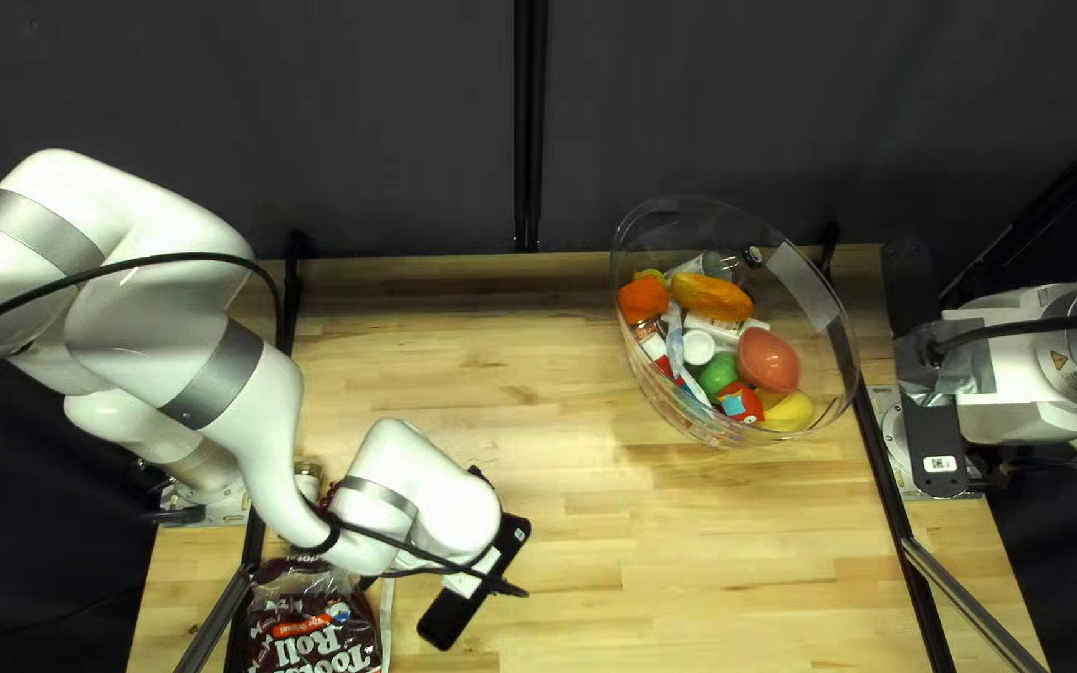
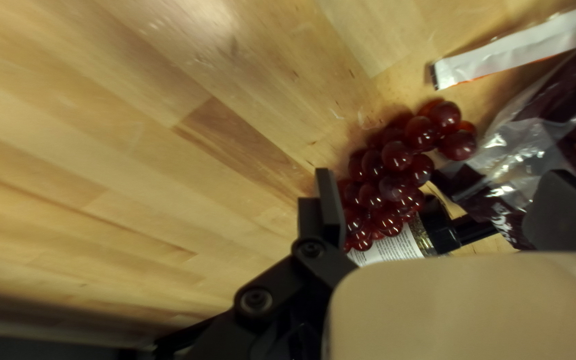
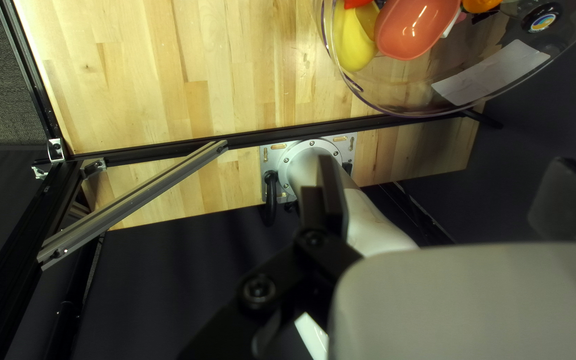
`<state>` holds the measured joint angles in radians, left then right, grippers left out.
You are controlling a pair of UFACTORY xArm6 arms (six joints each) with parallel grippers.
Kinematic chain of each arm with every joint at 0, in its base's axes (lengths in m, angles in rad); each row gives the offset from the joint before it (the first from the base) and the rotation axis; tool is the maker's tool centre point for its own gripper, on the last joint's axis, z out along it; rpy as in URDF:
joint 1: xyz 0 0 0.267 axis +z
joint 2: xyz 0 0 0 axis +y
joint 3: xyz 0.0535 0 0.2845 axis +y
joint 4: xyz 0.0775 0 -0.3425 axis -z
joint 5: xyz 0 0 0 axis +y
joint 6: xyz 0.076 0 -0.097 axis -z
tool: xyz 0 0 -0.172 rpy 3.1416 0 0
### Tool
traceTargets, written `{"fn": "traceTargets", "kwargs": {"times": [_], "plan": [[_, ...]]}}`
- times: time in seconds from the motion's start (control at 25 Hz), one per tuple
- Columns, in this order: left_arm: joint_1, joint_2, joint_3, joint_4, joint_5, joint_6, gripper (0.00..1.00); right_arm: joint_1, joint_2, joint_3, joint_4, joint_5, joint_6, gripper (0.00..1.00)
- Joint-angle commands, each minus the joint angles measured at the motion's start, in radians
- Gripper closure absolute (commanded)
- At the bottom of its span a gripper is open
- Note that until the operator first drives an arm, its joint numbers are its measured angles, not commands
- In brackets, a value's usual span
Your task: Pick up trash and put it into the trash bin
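While loose items lie around the plastic bag (image 1: 314, 636), the step in hand is judged to be the approach to a first pick at this end of the table (image 1: 713, 536). The likely target, the cluster of red grapes (image 2: 395, 160), lies just beside the bag; whether the two touch cannot be told. Close by the bag are also a dark-capped container (image 2: 389, 248), partly covered by the grapes, and a white strip wrapper (image 2: 521, 50).

The left gripper (image 2: 443, 175) has its fingers wide apart and holds nothing. One finger stands at the grapes' side away from the bag, the other over the bag itself; contact with either cannot be made out. The right gripper (image 3: 445, 180), well apart from the bag, likewise has its fingers spread, with nothing gripped.

The next move calls for centring the left gripper on the grapes, lowering it and closing, with the bag's loose film kept clear lest it be pinched too. Delivery would follow to the clear bin (image 1: 663, 405), which stands well apart from the bag, towards the table's far edge, and holds mixed items.
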<state>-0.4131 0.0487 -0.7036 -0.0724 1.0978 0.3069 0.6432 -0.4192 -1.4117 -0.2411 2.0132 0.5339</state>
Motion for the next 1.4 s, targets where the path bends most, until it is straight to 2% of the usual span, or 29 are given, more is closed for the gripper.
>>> {"fn": "traceTargets", "kwargs": {"times": [0.04,0.12,0.2,0.36,0.4,0.44,0.6,0.76,1.12,1.24,1.4], "plan": [[0.026,-0.014,0.047,-0.018,-0.020,0.045,0.00,0.000,0.000,0.000,0.000,0.000,0.000,0.00],[0.041,-0.025,0.071,-0.023,-0.035,0.065,0.00,0.000,0.000,0.000,0.000,0.000,0.000,0.00],[0.058,-0.035,0.092,-0.029,-0.050,0.086,0.07,0.000,0.000,0.000,0.000,0.000,0.000,0.00],[0.075,-0.035,0.115,-0.039,-0.067,0.110,0.42,0.000,0.000,0.000,0.000,0.000,0.000,0.00],[0.078,-0.033,0.117,-0.040,-0.067,0.113,0.74,0.000,0.000,0.000,0.000,0.000,0.000,0.00],[0.080,-0.032,0.119,-0.041,-0.066,0.114,0.89,0.000,0.000,0.000,0.000,0.000,0.000,0.00],[0.086,-0.038,0.129,-0.040,-0.060,0.114,0.93,0.000,0.000,0.000,0.000,0.000,0.000,0.00],[0.093,-0.046,0.100,-0.025,-0.049,0.095,1.00,0.000,0.000,0.000,0.000,0.000,0.000,0.00],[0.086,-0.159,-0.002,0.057,-0.044,-0.014,1.00,0.000,0.000,0.000,0.000,0.000,0.000,0.00],[0.079,-0.226,-0.037,0.111,-0.046,-0.053,1.00,0.000,0.000,0.000,0.000,0.000,0.000,0.00],[0.066,-0.261,-0.084,0.178,-0.051,-0.083,1.00,0.000,0.000,0.000,0.000,0.000,0.000,0.00]]}}
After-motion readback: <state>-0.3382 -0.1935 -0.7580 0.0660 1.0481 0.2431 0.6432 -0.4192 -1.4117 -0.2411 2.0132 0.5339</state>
